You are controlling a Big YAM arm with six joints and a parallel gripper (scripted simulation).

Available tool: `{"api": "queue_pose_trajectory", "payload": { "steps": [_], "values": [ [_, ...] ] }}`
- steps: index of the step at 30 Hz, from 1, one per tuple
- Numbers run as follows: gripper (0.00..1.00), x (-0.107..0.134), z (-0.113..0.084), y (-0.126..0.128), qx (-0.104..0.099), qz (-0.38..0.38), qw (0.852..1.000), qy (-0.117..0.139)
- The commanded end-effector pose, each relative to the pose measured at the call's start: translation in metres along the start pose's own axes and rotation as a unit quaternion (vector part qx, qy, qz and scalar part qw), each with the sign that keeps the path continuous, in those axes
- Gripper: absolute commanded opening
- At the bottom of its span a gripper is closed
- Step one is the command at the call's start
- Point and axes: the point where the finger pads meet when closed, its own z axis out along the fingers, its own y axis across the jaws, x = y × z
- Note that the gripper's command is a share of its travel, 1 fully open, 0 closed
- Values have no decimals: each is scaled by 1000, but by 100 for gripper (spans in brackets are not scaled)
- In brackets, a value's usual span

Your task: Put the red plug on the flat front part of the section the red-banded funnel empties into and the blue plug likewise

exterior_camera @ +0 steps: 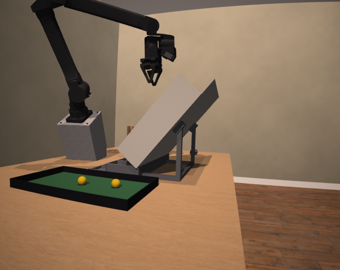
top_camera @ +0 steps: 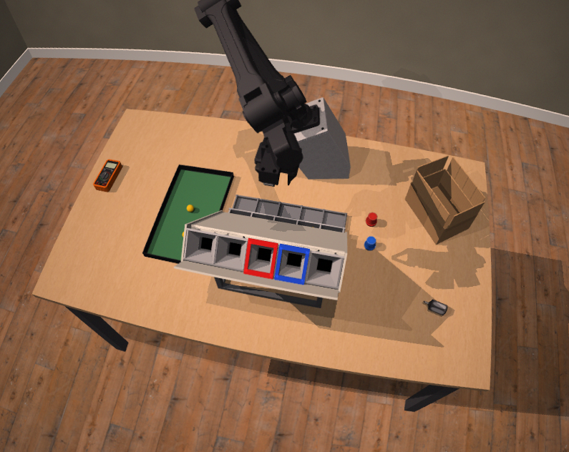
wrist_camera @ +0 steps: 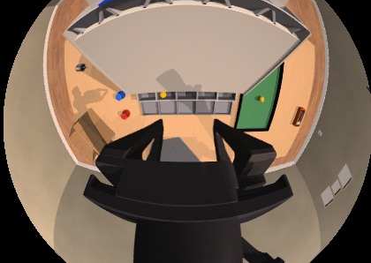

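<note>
Red and standing on the counter (top_camera: 129,292) (exterior_camera: 135,241) (wrist_camera: 293,86), the red plug (top_camera: 371,219) (wrist_camera: 125,114) is near the blue plug (top_camera: 370,243) (wrist_camera: 120,95), both off the end of the row of sections (wrist_camera: 187,101). Neither is on a flat front part. My tool (top_camera: 288,181) (exterior_camera: 152,84) (wrist_camera: 188,121) hangs above the counter, fingers parted with nothing between them. Beneath the pale, sloping cover (top_camera: 275,229) (exterior_camera: 161,121) (wrist_camera: 185,46), I can see a yellow marble (wrist_camera: 163,94) in the rear part of the second section from the plugs' end. Two more lie in the green-floored tray (top_camera: 160,211) (exterior_camera: 68,196) (wrist_camera: 253,130). The red-banded funnel (top_camera: 259,275) is the middle of five; the blue-banded funnel (top_camera: 290,279) is beside it, toward the plugs' end.
</note>
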Motion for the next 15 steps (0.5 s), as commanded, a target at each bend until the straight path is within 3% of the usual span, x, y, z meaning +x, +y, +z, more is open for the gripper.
{"api": "queue_pose_trajectory", "payload": {
  "steps": [1,15],
  "values": [
    [56,10,-3,3,-11,-4,999,-42],
    [56,77,37,4,-11,-2,991,-137]
  ]
}}
